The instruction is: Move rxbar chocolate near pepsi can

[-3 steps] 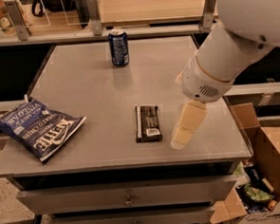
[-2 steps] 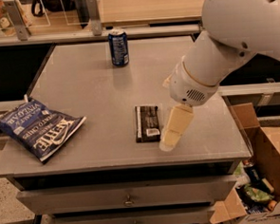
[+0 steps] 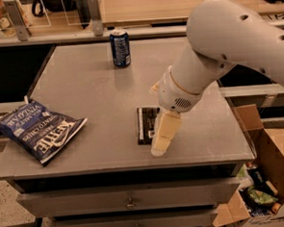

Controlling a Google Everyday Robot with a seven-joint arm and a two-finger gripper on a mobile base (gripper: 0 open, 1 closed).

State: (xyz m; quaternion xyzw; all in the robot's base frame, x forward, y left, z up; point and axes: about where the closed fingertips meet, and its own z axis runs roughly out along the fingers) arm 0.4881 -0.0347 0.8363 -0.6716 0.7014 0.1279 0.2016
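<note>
The rxbar chocolate (image 3: 145, 125) lies flat on the grey table (image 3: 92, 89), near its front right, a dark wrapper with a white patch. My gripper (image 3: 161, 139) hangs over the bar's right side and hides part of it; its cream fingers point down toward the front edge. The pepsi can (image 3: 120, 48) stands upright at the far middle of the table, well away from the bar and the gripper.
A large blue chip bag (image 3: 41, 130) lies at the table's front left. An open cardboard box (image 3: 267, 185) with items stands on the floor to the right. Drawers (image 3: 130, 203) sit under the table top. A counter runs behind the table.
My arm has swung left, and the gripper has moved from the right of the bar to over its right side. The bar, can and bag have not moved.
</note>
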